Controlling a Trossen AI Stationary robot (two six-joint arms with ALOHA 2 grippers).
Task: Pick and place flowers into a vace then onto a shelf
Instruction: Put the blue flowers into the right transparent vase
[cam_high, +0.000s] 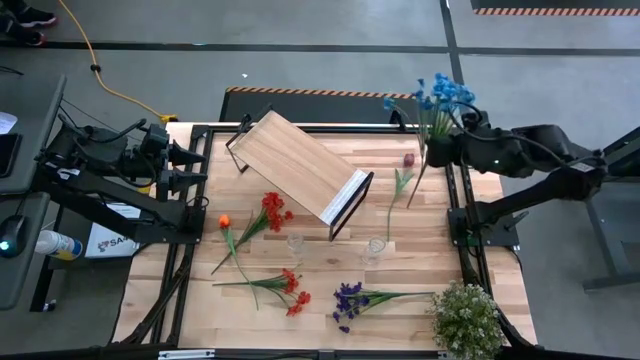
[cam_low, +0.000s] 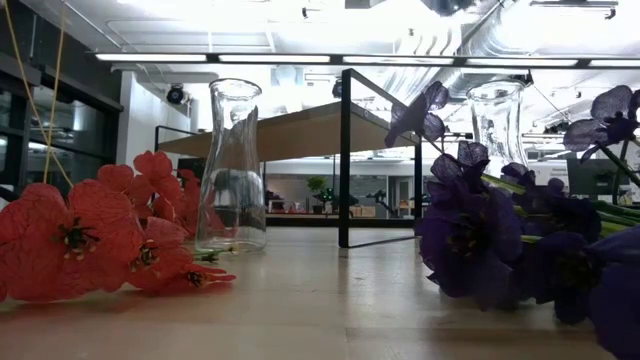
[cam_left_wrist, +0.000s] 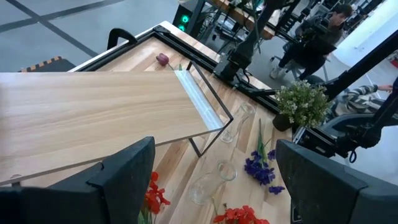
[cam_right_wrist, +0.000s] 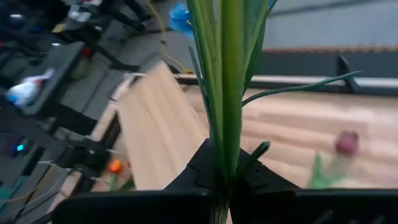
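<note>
My right gripper (cam_high: 432, 150) (cam_right_wrist: 225, 177) is over the table's far right corner, shut on the blue flowers (cam_high: 445, 95). My left gripper (cam_high: 195, 165) (cam_left_wrist: 214, 186) waits open at the far left edge, beside the shelf (cam_high: 300, 165) (cam_left_wrist: 93, 112), which stands slanted on its black frame ends. Two glass vases (cam_high: 295, 243) (cam_high: 375, 247) (cam_low: 232, 170) (cam_low: 497, 120) stand upright near the middle. Lying flat on the table are red flowers (cam_high: 272, 210) (cam_low: 90, 235), an orange one (cam_high: 225, 222), red-orange ones (cam_high: 290, 290), purple ones (cam_high: 350, 300) (cam_low: 520, 240) and a dark red one (cam_high: 408, 160) (cam_right_wrist: 347, 142). My right gripper pinches the blue flowers' bundle of green stems (cam_right_wrist: 225, 143) between its two fingers, partway along their length. The fingers come slanting down from the table's right side and lie across the stems. The blue heads (cam_right_wrist: 180, 18) stand beyond the fingers, and the lower stem end (cam_high: 412, 200) slants toward the near side.
A bushy pale green-white plant (cam_high: 465, 318) (cam_left_wrist: 303, 102) stands at the near right corner. The shelf takes up the far middle of the table. Black frame rails run along the table's left and right edges. A person (cam_left_wrist: 329, 22) shows in the room beyond.
</note>
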